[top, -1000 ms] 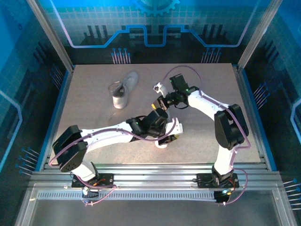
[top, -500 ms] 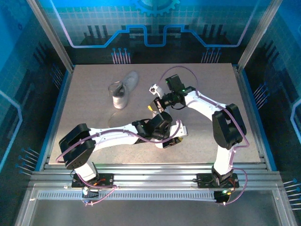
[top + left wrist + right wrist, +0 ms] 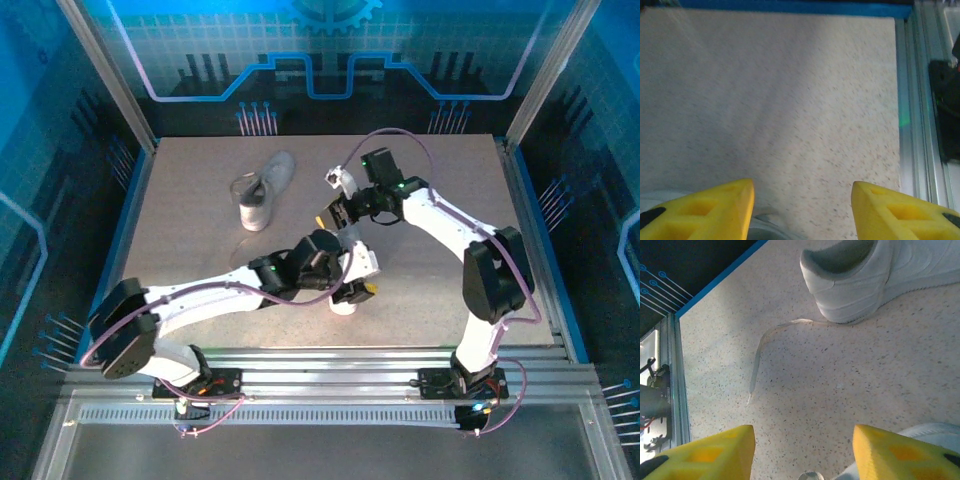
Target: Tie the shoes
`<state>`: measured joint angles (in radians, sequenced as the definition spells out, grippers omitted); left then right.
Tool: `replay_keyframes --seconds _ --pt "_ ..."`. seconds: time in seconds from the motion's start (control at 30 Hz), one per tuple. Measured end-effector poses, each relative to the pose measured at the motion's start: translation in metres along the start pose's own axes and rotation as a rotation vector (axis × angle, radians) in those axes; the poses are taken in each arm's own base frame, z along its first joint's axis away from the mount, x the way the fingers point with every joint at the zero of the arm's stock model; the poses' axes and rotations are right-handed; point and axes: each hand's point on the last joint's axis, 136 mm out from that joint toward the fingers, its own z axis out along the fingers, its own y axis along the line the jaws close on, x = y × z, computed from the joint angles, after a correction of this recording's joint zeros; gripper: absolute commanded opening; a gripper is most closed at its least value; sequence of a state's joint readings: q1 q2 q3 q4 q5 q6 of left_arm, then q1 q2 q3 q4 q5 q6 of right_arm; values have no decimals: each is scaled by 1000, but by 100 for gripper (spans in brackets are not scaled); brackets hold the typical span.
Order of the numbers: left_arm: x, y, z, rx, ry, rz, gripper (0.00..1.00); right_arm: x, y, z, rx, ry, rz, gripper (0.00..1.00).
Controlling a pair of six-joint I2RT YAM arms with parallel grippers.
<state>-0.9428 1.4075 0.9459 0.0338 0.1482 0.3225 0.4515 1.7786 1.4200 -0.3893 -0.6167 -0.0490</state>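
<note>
One white sneaker [image 3: 262, 190] lies at the back left of the table, its heel [image 3: 850, 275] toward the right wrist camera. A pale lace [image 3: 757, 357] trails loose from it across the table. A second white shoe [image 3: 343, 304] lies mostly hidden under my left arm, and its pale edge [image 3: 927, 435] shows beside the right finger. My left gripper [image 3: 362, 283] hangs over it, open, with bare table between its yellow fingertips [image 3: 715, 210]. My right gripper [image 3: 335, 205] is open too, above the table between the two shoes, holding nothing.
The speckled table [image 3: 200, 250] is bounded by a blue rim and metal rails [image 3: 917, 125]. Dark and blue walls enclose the sides and back. The two arms nearly cross near the table's middle, the left forearm [image 3: 220, 290] lying low along the front.
Both grippers have gone from shut to open. The left arm's elbow swung left and its wrist shifted slightly. The right gripper drew back a little toward the far side.
</note>
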Motion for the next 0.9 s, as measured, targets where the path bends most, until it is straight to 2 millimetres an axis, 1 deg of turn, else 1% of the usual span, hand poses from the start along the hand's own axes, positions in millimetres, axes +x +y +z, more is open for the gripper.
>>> replay_keyframes --seconds 0.07,0.1,0.13,0.17,0.2,0.3,0.33,0.37,0.4,0.43,0.53,0.67,0.73,0.8,0.9 --pt "-11 9 -16 -35 -45 4 66 -8 2 -15 18 -25 -7 57" --pt "-13 13 -22 -51 -60 0 71 -10 4 -24 29 -40 -15 58" --pt "-14 17 -28 -67 -72 -6 74 -11 6 -32 41 -55 -23 58" --pt "-14 24 -38 -92 -89 -10 76 -7 7 -39 55 -65 -28 58" --pt "-12 30 -47 -115 -99 -19 82 2 9 -51 79 -70 -22 58" --pt "-4 52 -70 -194 -119 -55 96 34 5 -73 150 -59 -1 59" --pt "-1 58 -76 -217 -123 -61 99 47 1 -77 179 -45 5 59" --pt "2 65 -82 -243 -128 -78 99 59 -3 -79 210 -27 3 60" --pt "5 71 -86 -269 -127 -86 99 77 -5 -81 236 5 10 60" --pt "8 77 -90 -293 -123 -96 99 91 -6 -81 249 35 14 61" --pt "17 94 -96 -346 -106 -140 99 118 -8 -81 271 110 8 62" --pt "36 122 -108 -406 -72 -202 99 144 -6 -76 262 191 -39 64" --pt "44 132 -112 -418 -66 -229 99 156 -2 -71 242 228 -72 64" --pt "50 139 -113 -410 -62 -256 99 167 3 -64 218 260 -99 64" --pt "64 144 -108 -367 -44 -286 95 184 3 -50 180 323 -119 64"
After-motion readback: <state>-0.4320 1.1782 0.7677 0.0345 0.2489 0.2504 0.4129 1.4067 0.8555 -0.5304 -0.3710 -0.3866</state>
